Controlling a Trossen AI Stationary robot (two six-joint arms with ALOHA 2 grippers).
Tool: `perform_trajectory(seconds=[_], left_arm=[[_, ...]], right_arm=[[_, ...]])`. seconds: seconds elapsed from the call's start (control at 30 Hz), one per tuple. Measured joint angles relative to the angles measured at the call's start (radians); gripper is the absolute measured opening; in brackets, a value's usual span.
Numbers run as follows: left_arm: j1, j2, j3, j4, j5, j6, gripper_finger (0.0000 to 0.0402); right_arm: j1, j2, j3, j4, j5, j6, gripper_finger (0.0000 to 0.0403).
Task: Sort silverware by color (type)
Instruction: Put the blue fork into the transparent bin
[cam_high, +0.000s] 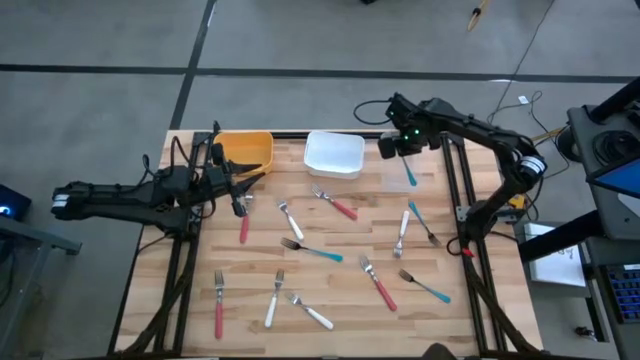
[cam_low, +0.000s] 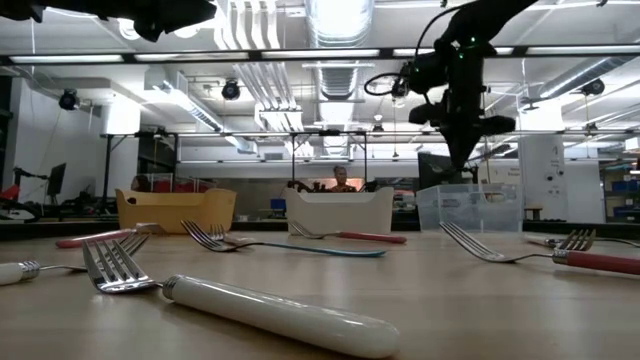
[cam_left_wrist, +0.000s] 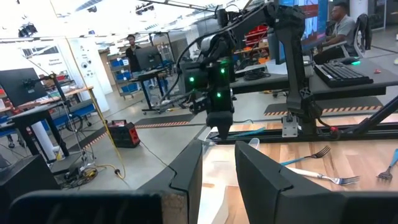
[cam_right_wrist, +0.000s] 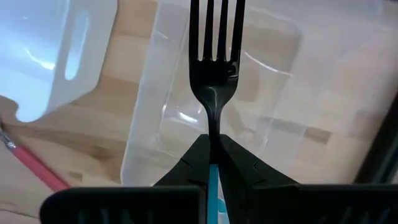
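**Teal fork held above the clear bin**

The teal fork (cam_right_wrist: 215, 68) is pinched at its neck by the right gripper (cam_right_wrist: 213, 149), tines pointing away, directly over the clear bin (cam_right_wrist: 186, 124) beside the white bin (cam_high: 334, 154). Its handle mostly sticks out in view from the fingers. The left gripper (cam_high: 236, 196) waits near the orange bin (cam_high: 246, 150); it holds nothing.

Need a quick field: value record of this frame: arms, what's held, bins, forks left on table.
right gripper: shut on a teal-handled metal fork, tines forward, above the clear plastic bin
left gripper: beside the orange bin; nothing seen held
white bin: between the orange and clear bins
wooden table: red-, white- and teal-handled forks lie scattered
red-handled fork: on the table near the left gripper
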Motion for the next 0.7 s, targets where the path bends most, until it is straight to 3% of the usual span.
perform_trajectory(seconds=[0.43,0.7], left_arm=[[0.0,0.0,0.0,0.0,0.0,0.0,0.0078],[0.0,0.0,0.0,0.0,0.0,0.0,0.0078]], right_arm=[[-0.008,0.0,-0.099,0.224,0.001,0.032,0.0012],[-0.008,0.0,-0.149,0.224,0.083,-0.123,0.0012]])
